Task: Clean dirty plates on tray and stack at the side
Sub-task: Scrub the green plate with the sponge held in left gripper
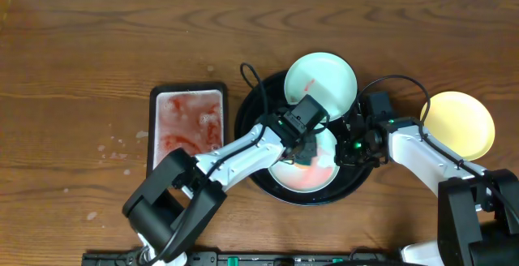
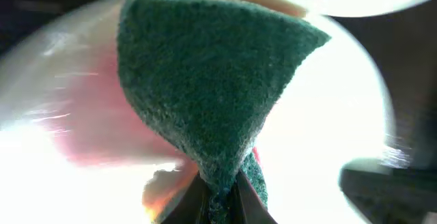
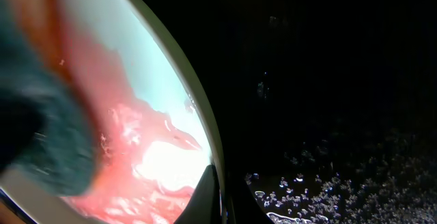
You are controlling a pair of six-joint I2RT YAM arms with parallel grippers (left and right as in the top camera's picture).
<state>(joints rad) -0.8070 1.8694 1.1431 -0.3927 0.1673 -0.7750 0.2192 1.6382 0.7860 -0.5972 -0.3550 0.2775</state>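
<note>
Left gripper point(image 2: 218, 195) jaws clamp green abrasive sponge point(image 2: 205, 80) onto red-smeared pale round plastic plate point(image 1: 312, 177); right gripper point(image 3: 213, 200) jaws pinch plate rim, presumably steadying it against scrubbing

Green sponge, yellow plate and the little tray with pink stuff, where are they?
green sponge point(image 2: 212, 80): left wrist view, middle of its fuzzy face.
yellow plate point(image 1: 459, 122): overhead view, centre of the plate.
little tray point(image 1: 189, 87): overhead view, black rim at its far edge.
</note>
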